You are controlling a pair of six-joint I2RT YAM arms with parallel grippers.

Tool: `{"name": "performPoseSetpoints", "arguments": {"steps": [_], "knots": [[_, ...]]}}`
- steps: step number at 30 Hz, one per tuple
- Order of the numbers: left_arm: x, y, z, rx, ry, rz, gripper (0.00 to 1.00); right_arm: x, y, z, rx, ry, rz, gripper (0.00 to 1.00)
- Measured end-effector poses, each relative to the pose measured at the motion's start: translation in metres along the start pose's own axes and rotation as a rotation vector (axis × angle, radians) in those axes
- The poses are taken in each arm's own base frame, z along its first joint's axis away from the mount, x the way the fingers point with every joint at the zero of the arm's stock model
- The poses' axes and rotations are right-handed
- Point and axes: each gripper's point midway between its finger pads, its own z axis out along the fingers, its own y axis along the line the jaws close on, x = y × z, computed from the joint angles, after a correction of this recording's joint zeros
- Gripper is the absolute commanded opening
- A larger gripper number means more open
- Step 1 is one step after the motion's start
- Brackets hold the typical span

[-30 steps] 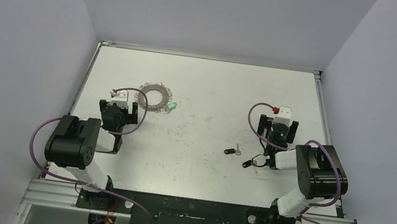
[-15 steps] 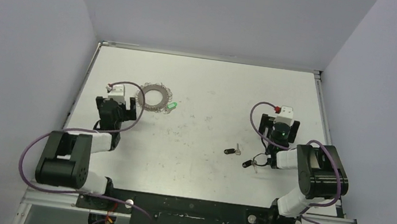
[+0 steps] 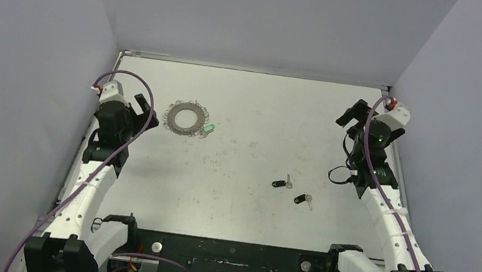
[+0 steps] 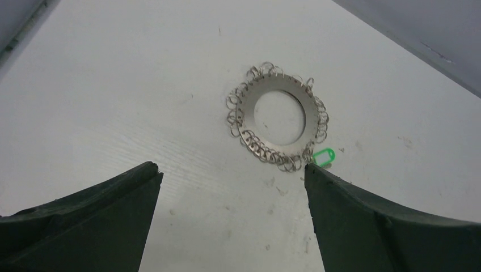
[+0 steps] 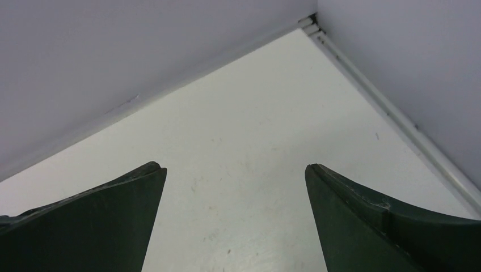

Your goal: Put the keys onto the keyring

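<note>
Swinging out of their folded poses, both arms now stretch toward the frame's sides. The left gripper [image 4: 228,166], jaws apart and empty, has risen just to the left of the keyring [image 4: 248,120], which lies flat, upper left of centre. The right gripper [image 5: 232,166], equally wide and empty, has moved to the upper right corner, clear of the keys [image 3: 280,183] lower right of centre. No key is on the ring yet. Only the ring's green tag [image 3: 208,129] lies close, and neither reach looks blocked.
</note>
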Motion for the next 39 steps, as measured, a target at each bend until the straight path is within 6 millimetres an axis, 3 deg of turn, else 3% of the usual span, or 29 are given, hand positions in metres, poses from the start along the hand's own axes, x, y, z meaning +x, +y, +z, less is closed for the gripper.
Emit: {"name": "performPoseSetpoints", "arguments": {"steps": [3,7,10,15,22,25,28,31,39], "knots": [[0.016,-0.004,-0.008,0.035,0.082,-0.046,0.89,0.021,0.005,-0.009,-0.049,0.091,0.017,1.0],[0.056,-0.017,-0.004,0.097,0.272,-0.086,0.77,0.094,-0.004,-0.021,-0.063,0.32,-0.001,1.0],[0.081,-0.022,0.009,0.1,0.411,-0.102,0.74,0.133,-0.006,-0.029,-0.074,0.47,-0.015,1.0],[0.114,-0.043,0.043,0.097,0.589,-0.048,0.71,0.176,-0.006,-0.038,-0.099,0.648,-0.03,1.0],[0.132,-0.108,0.094,0.154,0.656,0.177,0.72,0.194,0.001,-0.052,-0.169,0.75,-0.046,1.0],[0.139,-0.127,0.114,0.171,0.661,0.238,0.72,0.2,0.0,-0.058,-0.183,0.784,-0.06,1.0],[0.151,-0.129,0.133,0.159,0.681,0.272,0.72,0.202,0.001,-0.062,-0.201,0.803,-0.067,1.0],[0.168,-0.118,0.147,0.114,0.713,0.304,0.72,0.205,0.006,-0.066,-0.227,0.822,-0.068,1.0],[0.179,-0.121,0.149,0.1,0.723,0.377,0.72,0.211,0.014,-0.078,-0.281,0.863,-0.065,1.0]]}}
